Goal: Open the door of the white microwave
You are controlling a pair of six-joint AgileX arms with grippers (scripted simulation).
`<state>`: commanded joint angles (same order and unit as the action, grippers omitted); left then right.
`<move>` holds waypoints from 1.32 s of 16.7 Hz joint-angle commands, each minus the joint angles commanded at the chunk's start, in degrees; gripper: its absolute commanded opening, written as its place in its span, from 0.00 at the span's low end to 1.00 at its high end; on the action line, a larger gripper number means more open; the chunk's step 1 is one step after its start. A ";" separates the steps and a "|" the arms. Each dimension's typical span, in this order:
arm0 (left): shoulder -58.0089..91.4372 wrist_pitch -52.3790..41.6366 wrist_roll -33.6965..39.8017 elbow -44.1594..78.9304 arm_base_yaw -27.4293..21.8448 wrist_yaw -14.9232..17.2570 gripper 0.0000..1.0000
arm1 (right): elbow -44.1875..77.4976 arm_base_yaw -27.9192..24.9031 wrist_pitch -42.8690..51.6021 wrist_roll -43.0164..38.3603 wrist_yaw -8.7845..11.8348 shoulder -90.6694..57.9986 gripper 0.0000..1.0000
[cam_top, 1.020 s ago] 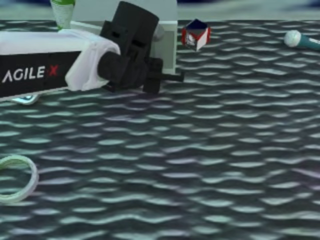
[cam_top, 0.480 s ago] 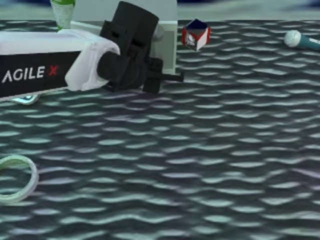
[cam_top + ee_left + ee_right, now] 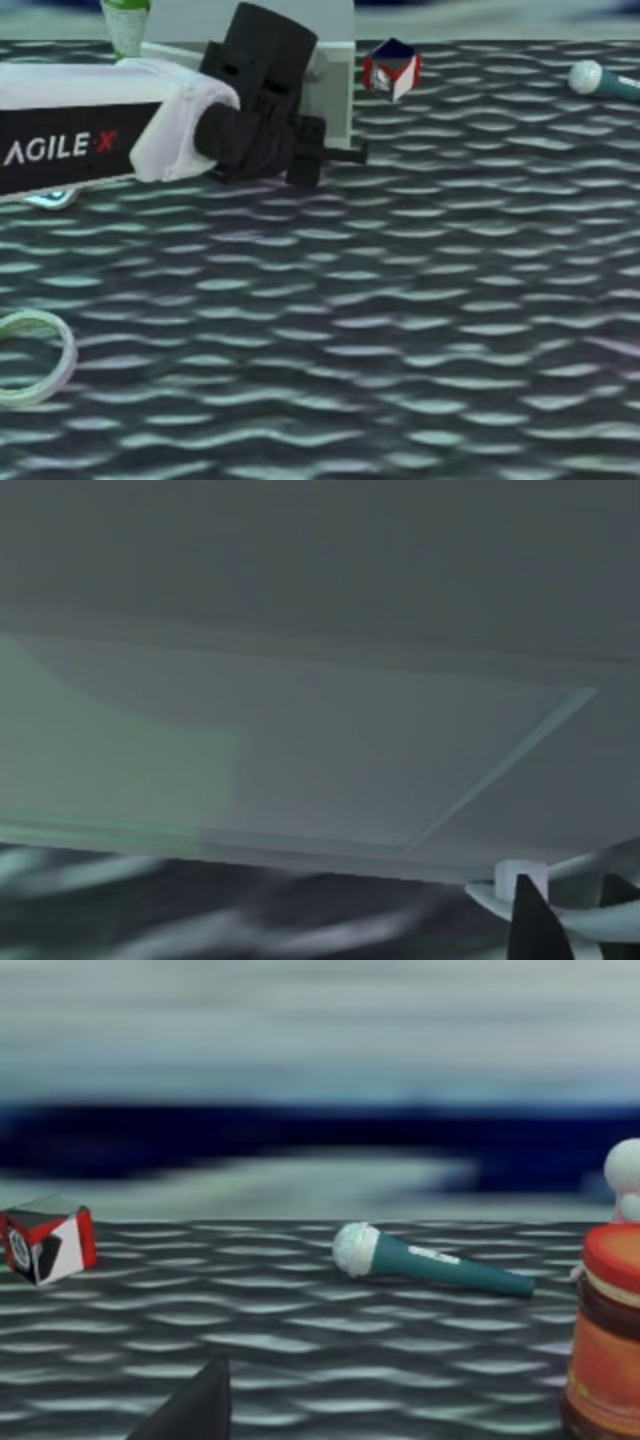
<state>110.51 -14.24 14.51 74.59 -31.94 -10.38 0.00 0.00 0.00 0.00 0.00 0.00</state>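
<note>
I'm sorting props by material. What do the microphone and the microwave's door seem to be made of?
The microphone looks like smooth teal plastic at the body, with a pale rounded head of finer, matte texture, perhaps foam or mesh. The door appears as a flat pale grey-white panel, likely painted metal or plastic, with a translucent grey window that could be glass; a greenish tint shows through it.

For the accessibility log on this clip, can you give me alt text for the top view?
The left arm reaches across the far left of the table, its claw at the front of the white microwave. Around it on the rippled dark table lie a small red, white and dark box, a teal microphone and a pale ring.
</note>
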 joint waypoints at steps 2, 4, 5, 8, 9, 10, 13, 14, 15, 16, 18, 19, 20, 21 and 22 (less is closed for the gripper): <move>0.01 0.03 0.14 0.07 -0.39 0.54 0.00 | 0.00 0.00 0.00 0.00 0.00 0.00 1.00; -0.64 0.41 -0.86 -0.86 -0.01 1.09 0.00 | 0.00 0.00 0.00 0.00 0.00 0.00 1.00; -1.01 0.68 -1.30 -1.23 0.23 1.38 0.00 | 0.00 0.00 0.00 0.00 0.00 0.00 1.00; -1.68 1.13 -2.59 -2.40 0.70 2.13 0.00 | 0.00 0.00 0.00 0.00 0.00 0.00 1.00; -1.68 1.13 -2.59 -2.40 0.70 2.13 0.00 | 0.00 0.00 0.00 0.00 0.00 0.00 1.00; -1.68 1.13 -2.59 -2.40 0.70 2.13 0.00 | 0.00 0.00 0.00 0.00 0.00 0.00 1.00; -1.68 1.13 -2.59 -2.40 0.70 2.13 0.00 | 0.00 0.00 0.00 0.00 0.00 0.00 1.00; -1.68 1.13 -2.59 -2.40 0.70 2.13 0.00 | 0.00 0.00 0.00 0.00 0.00 0.00 1.00; -1.68 1.13 -2.59 -2.40 0.70 2.13 0.00 | 0.00 0.00 0.00 0.00 0.00 0.00 1.00; -1.68 1.13 -2.59 -2.40 0.70 2.13 0.00 | 0.00 0.00 0.00 0.00 0.00 0.00 1.00; -1.68 1.13 -2.59 -2.40 0.70 2.13 0.00 | 0.00 0.00 0.00 0.00 0.00 0.00 1.00; -1.68 1.13 -2.59 -2.40 0.70 2.13 0.00 | 0.00 0.00 0.00 0.00 0.00 0.00 1.00; -1.68 1.13 -2.59 -2.40 0.70 2.13 0.00 | 0.00 0.00 0.00 0.00 0.00 0.00 1.00; -1.68 1.13 -2.59 -2.40 0.70 2.13 0.00 | 0.00 0.00 0.00 0.00 0.00 0.00 1.00; -1.68 1.13 -2.59 -2.40 0.70 2.13 0.00 | 0.00 0.00 0.00 0.00 0.00 0.00 1.00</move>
<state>108.82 -13.11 11.92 72.18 -31.24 -8.24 0.00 0.00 0.00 0.00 0.00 0.00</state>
